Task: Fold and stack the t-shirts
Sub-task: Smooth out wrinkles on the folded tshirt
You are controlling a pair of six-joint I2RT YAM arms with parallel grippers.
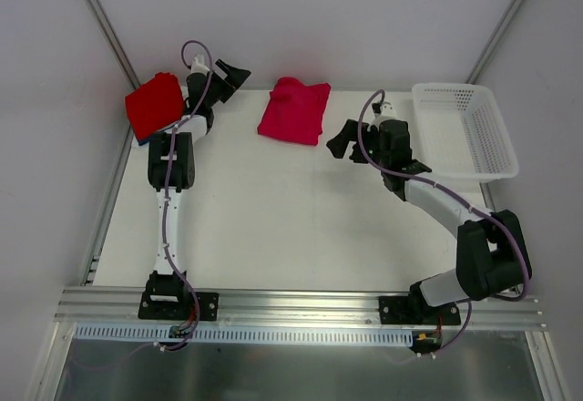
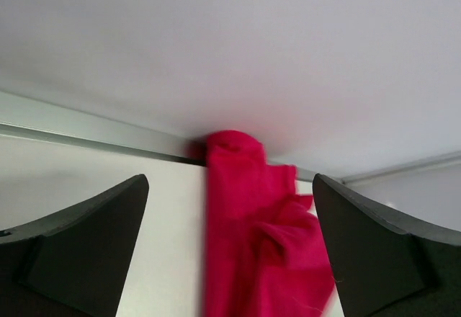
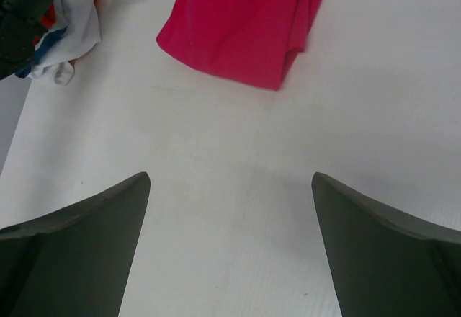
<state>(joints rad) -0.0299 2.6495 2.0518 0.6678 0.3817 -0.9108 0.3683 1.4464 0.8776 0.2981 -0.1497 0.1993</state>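
A crimson-pink t-shirt [image 1: 293, 112] lies folded and a bit rumpled at the back middle of the table. My left gripper [image 1: 232, 77] hovers open just left of it, above the table's back edge. In the left wrist view the same shirt [image 2: 252, 245] lies ahead between the spread fingers, and the gripper [image 2: 230, 180] holds nothing. At the back left a bright red t-shirt [image 1: 155, 105] tops a stack with a blue edge [image 1: 139, 139] showing beneath. My right gripper [image 1: 339, 139] stands open right of the crimson shirt [image 3: 245, 29], over bare table [image 3: 230, 180].
A white mesh basket [image 1: 487, 146] sits at the back right corner. In the right wrist view the stack's white and blue layers [image 3: 68, 39] show at top left, beside the left arm [image 3: 21, 7]. Grey walls close in behind and on both sides.
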